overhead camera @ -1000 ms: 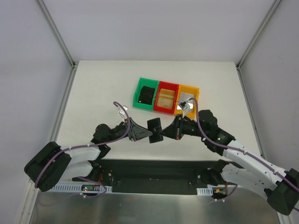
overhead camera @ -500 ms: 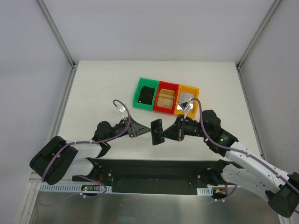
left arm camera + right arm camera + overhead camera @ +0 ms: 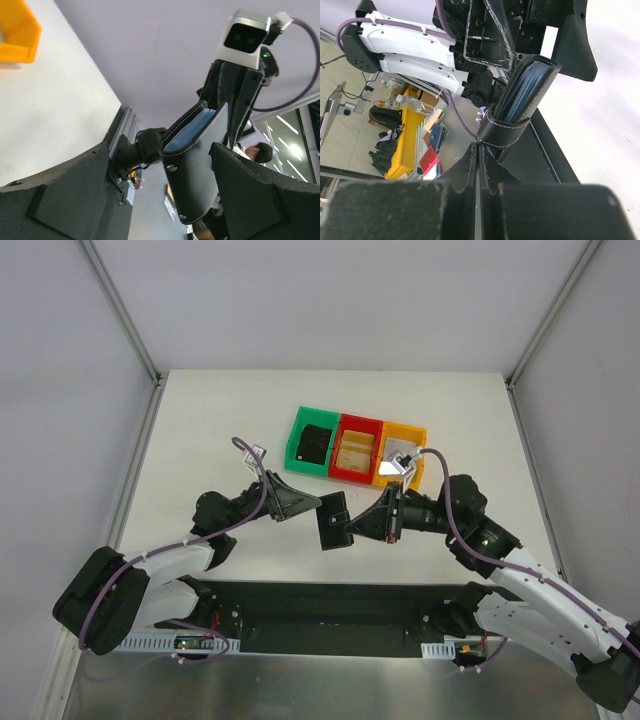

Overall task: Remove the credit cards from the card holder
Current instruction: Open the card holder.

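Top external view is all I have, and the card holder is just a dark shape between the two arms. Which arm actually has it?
Observer: The right gripper is shut on the lower edge of the card holder, by its stitched strap.
Operator: And the left one?
Observer: The left gripper is open and straddles the holder without clamping it.
Operator: Any cards out?
Observer: None. Only grey-blue layers show along the holder's open edge. I cannot tell whether they are cards or lining.
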Action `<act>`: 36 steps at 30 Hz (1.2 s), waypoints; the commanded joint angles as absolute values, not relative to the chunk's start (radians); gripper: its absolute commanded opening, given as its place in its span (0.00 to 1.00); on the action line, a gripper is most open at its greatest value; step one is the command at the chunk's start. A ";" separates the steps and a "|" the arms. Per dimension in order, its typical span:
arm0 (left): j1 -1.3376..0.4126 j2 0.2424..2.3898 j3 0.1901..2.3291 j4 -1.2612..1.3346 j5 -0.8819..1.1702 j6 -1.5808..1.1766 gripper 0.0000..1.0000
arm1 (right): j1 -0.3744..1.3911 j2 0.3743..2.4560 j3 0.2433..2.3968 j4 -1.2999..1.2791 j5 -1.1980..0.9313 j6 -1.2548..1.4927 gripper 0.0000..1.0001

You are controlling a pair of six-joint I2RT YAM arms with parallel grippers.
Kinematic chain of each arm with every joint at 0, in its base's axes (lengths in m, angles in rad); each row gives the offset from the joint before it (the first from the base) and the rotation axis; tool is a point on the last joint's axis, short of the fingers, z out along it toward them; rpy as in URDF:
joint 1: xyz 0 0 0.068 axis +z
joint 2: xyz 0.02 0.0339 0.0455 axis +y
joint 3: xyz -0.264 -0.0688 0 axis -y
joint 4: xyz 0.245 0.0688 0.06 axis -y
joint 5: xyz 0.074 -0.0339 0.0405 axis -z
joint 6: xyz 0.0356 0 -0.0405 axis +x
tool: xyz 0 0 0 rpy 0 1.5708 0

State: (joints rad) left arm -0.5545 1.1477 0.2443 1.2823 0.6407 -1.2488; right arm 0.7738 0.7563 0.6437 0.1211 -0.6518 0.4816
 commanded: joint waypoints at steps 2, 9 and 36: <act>-0.541 1.112 0.343 1.680 0.729 -1.324 0.82 | 0.773 0.742 0.738 0.183 -0.703 0.485 0.00; -0.545 1.086 0.380 1.680 0.768 -1.351 0.80 | 0.773 0.744 0.736 0.215 -0.698 0.494 0.00; -0.603 1.048 0.411 1.654 0.830 -1.319 0.27 | 0.775 0.758 0.736 0.081 -0.618 0.430 0.12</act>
